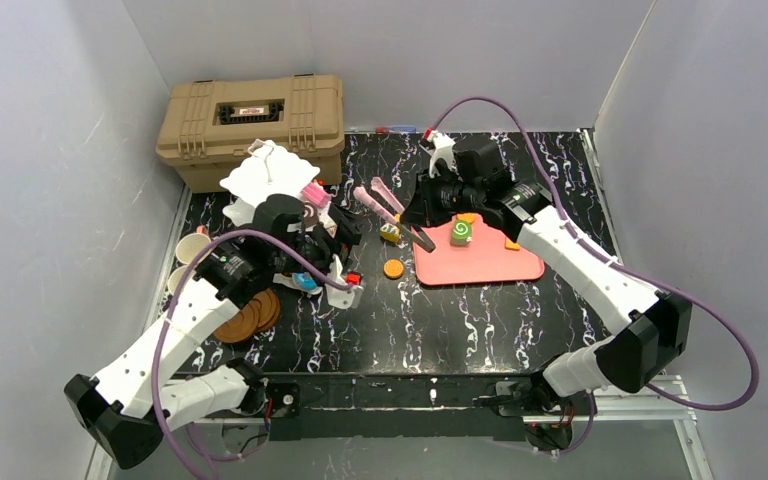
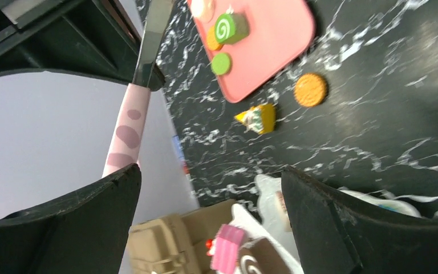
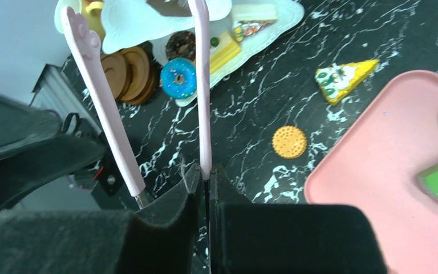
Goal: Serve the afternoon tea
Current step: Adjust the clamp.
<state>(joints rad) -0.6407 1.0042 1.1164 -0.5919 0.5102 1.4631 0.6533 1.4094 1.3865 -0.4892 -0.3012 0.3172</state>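
Note:
The white three-tier stand stands at the left with pastries on its plates, among them a pink cake slice and a blue donut. My left gripper hovers beside the stand, open, with nothing between its fingers. My right gripper is shut on one arm of the pink tongs, whose tips point toward the stand. A yellow wedge cake and an orange cookie lie on the table. A green swirl roll sits on the pink tray.
A tan hard case stands at the back left behind the stand. Brown saucers are stacked at the left front, with pale cups near the left wall. The black marbled mat covers the table.

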